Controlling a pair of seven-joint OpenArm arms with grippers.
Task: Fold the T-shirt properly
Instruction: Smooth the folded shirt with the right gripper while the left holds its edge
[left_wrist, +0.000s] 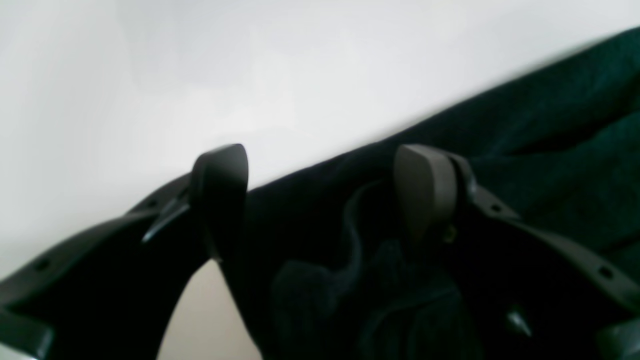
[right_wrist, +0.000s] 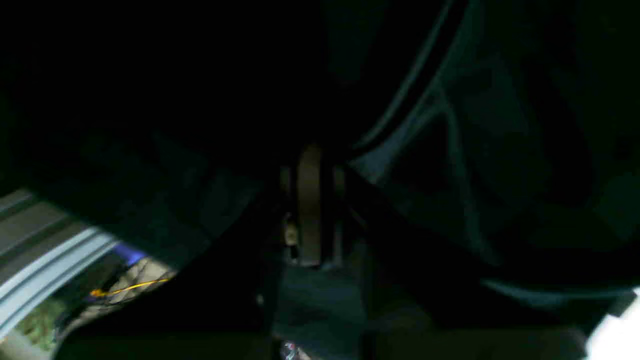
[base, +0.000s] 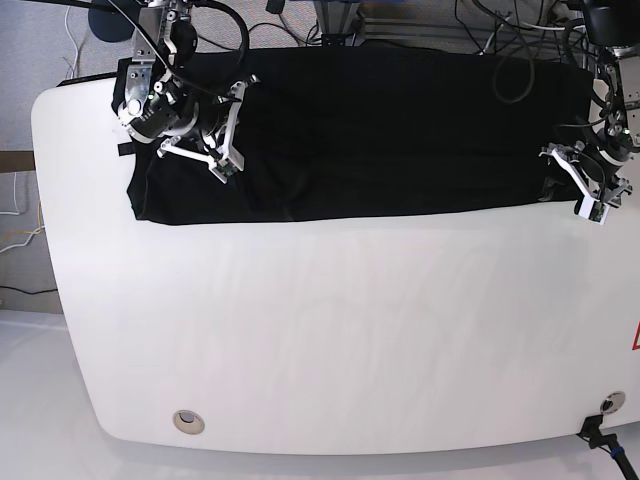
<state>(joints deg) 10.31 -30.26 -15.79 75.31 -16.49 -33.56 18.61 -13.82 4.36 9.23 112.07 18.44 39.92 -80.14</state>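
Black fabric: T-shirt (base: 370, 130) lies along counter (base: 330, 330) far edge
Left tool (left_wrist: 325, 192): mine, wide astride hem; may close on nothing
Right tool (right_wrist: 311, 200): mine, clamped on cloth; tugging could bunch it

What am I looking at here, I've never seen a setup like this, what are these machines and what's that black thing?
This is a robot with two arms working at a white table. One picture looks down on the whole table from above; the other two come from small cameras mounted on each arm's wrist, looking past its fingers.

The black thing is a T-shirt, laid out in a long band across the far side of the table.

The left gripper is at the overhead view's right end of the shirt. Its own camera shows the fingers spread apart, one over the table and one over the cloth, with the shirt's edge between them.

The right gripper is at the other end. Its picture is very dark, but the fingers are closed and surrounded by black cloth, so it seems to be pinching the shirt.
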